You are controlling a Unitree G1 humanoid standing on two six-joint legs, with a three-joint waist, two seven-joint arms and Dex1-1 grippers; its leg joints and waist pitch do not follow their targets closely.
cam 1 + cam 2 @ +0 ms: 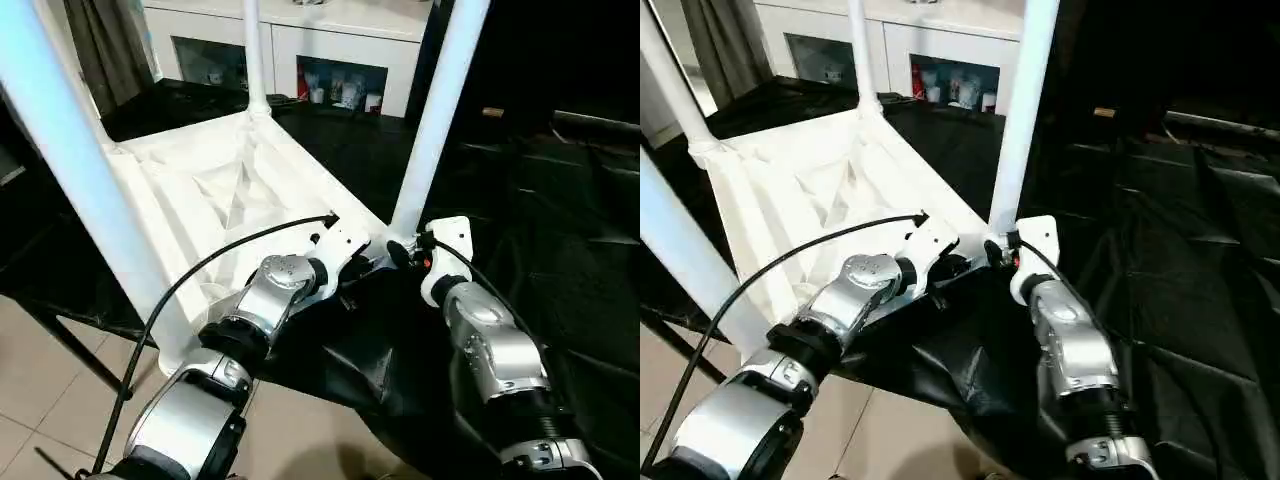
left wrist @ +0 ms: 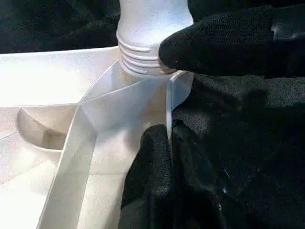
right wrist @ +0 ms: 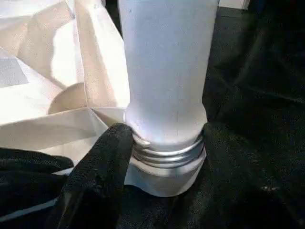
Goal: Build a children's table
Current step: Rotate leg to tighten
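Note:
The white tabletop [image 1: 200, 190] lies upside down on a black-draped surface, ribbed underside up. Several white legs stand in its corner sockets. The near right leg [image 1: 440, 110] rises from the corner closest to both grippers, its threaded collar [image 3: 167, 152] just above the socket. My left gripper [image 2: 169, 143] is shut on the thin raised rim [image 2: 178, 90] beside that socket. My right gripper [image 1: 402, 252] sits at the base of that leg and touches the collar. How it stands around the leg is hidden.
Black cloth [image 1: 560, 200] covers the surface to the right and front. A white cabinet [image 1: 330, 50] with glass doors stands behind. Tiled floor [image 1: 40, 380] shows at the lower left. A black cable [image 1: 200, 270] arcs over my left forearm.

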